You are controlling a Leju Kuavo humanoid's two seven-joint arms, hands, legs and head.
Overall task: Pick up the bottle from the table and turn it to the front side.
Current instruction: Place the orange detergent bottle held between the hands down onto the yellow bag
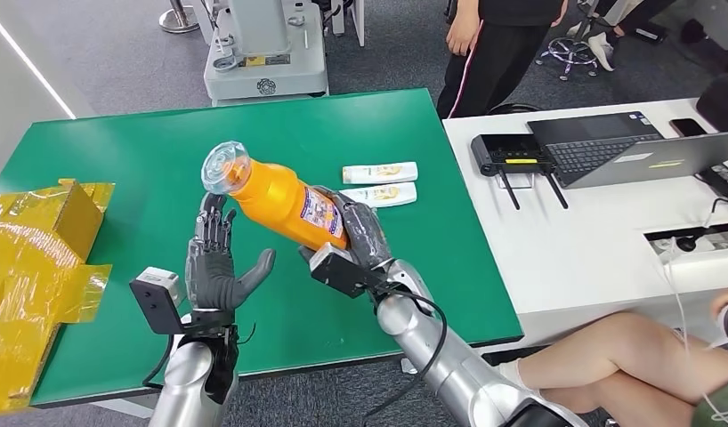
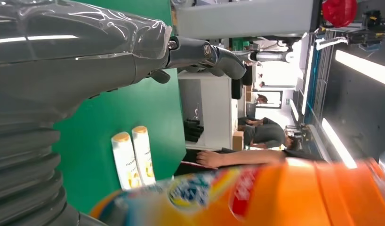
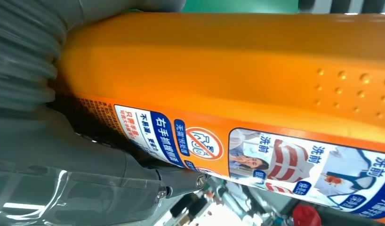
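Head view: the orange bottle [image 1: 285, 197] is held off the green table [image 1: 120, 151] by the right hand [image 1: 356, 233], gripped at its base, clear cap [image 1: 225, 167] tilted far-left. The left hand [image 1: 216, 267] is spread, nothing held, just near-left of the bottle. Two white tubes [image 1: 379, 183] are laid side by side to the far right.

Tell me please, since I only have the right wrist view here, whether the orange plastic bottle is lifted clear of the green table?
Observer: Yes. The right hand holds the orange plastic bottle tilted above the green table, clear cap toward the far left.
Operator: Is the left hand helping?
Observer: The left hand is beside the bottle with fingers spread, holding nothing.
Operator: Is anything else on the table?
Observer: Two small white tubes lie side by side beyond the bottle, and crumpled yellow packaging sits at the left edge.
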